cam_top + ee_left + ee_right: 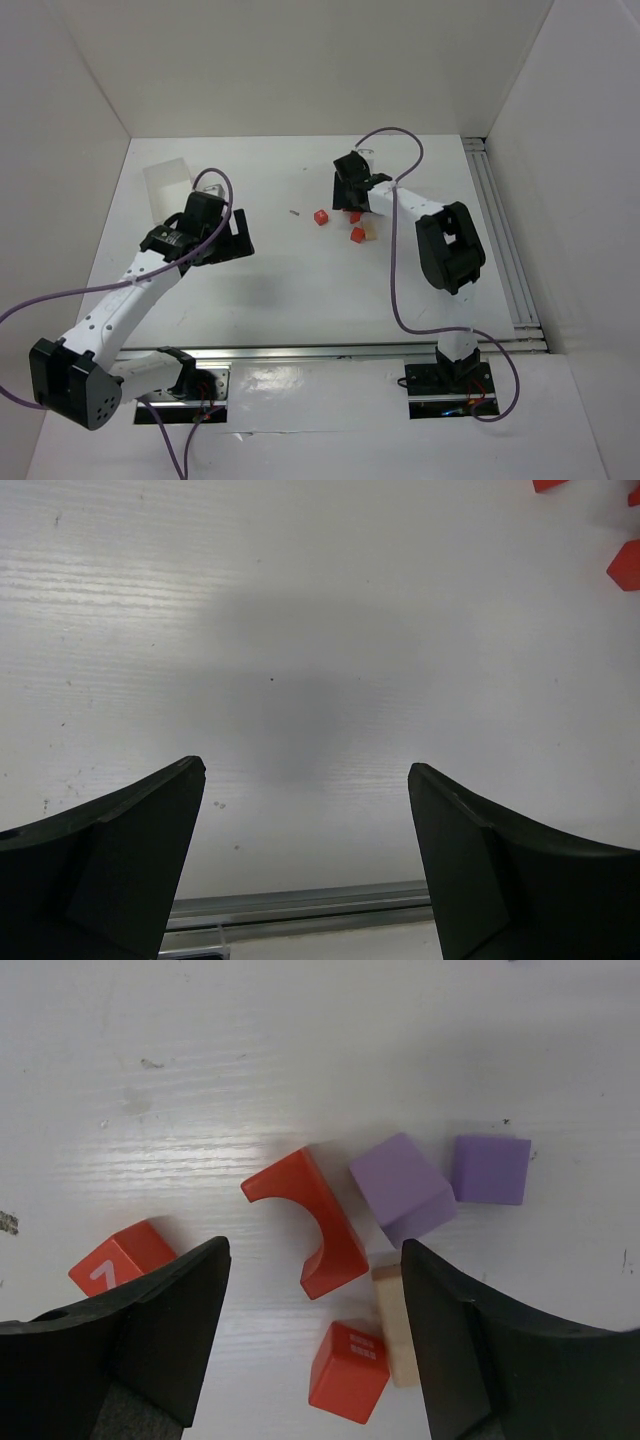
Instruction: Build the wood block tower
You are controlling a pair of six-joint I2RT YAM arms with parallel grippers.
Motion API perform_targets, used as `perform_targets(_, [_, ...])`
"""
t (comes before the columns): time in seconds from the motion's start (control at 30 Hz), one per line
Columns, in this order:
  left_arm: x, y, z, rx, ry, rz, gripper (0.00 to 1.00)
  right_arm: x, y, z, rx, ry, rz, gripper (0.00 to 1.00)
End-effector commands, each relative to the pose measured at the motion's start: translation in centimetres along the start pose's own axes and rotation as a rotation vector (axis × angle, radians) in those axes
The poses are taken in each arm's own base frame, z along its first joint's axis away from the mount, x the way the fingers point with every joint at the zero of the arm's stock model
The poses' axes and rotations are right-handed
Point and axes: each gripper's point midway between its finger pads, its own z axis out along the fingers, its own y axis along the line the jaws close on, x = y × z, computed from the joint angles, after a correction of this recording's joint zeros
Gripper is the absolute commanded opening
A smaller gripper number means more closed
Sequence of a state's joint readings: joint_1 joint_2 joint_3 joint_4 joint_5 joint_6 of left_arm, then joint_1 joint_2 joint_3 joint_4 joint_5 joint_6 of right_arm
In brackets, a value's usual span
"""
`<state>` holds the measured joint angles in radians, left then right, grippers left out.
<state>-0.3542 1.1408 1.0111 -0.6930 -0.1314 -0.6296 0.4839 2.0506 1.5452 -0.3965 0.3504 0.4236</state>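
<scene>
No tower stood yet: the blocks lay loose on the tabletop (260,290), bunched right of centre in the top view. The right claw (312,1250) hung over them with its jaws wide apart and nothing held between them. In its wrist view a red arch (305,1222) lay at the middle. A lilac cube (402,1188) sat just beside it on the right, with a narrow gap between them, and a second lilac cube (489,1169) sat further right. A red cube (348,1370) and a tan block (400,1335) sat low in the frame, touching each other. Another red cube (120,1258) lay at lower left, partly hidden by a finger. The left claw (305,768) also stood apart and empty over bare tabletop at the left of the top view, well away from the pile.

The risk, I judged, was crowding. Jaws closing on the arch could catch the neighbouring lilac cube too. A descending finger could land on the tan block or the lower-left cube and scatter things. The arch's curved hollow offered a poor grip, so it might twist out.
</scene>
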Motion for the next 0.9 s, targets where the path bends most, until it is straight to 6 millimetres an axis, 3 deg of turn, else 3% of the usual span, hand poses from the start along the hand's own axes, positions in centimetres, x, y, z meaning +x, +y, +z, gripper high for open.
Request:
perform_targets(0.0, [0.0,-0.2,0.4,0.015,0.006,0.013,0.95,-1.4,0.3,-0.5,0.025,-0.056,-0.016,0.75])
perform_targets(0.07, [0.0,-0.2,0.4,0.015,0.006,0.013,0.95,-2.0,0.1,0.1,0.006,-0.057,-0.02,0.71])
perform_targets(0.17, [0.0,-0.2,0.4,0.015,0.006,0.013,0.95,-1.3,0.5,0.9,-0.008,-0.022,-0.058,0.65])
perform_targets(0.3, [0.1,-0.1,0.7,0.011,0.014,0.014,0.95,-1.8,1.1,0.8,-0.038,-0.031,-0.069,0.56])
perform_targets(0.73, [0.2,-0.2,1.2,0.012,0.029,0.024,0.95,-0.3,1.0,3.6,-0.021,0.019,-0.108,0.54])
perform_targets(0.87, [0.1,0.0,0.7,0.007,0.017,0.023,0.95,0.1,0.6,3.7,-0.008,0.024,-0.111,0.44])
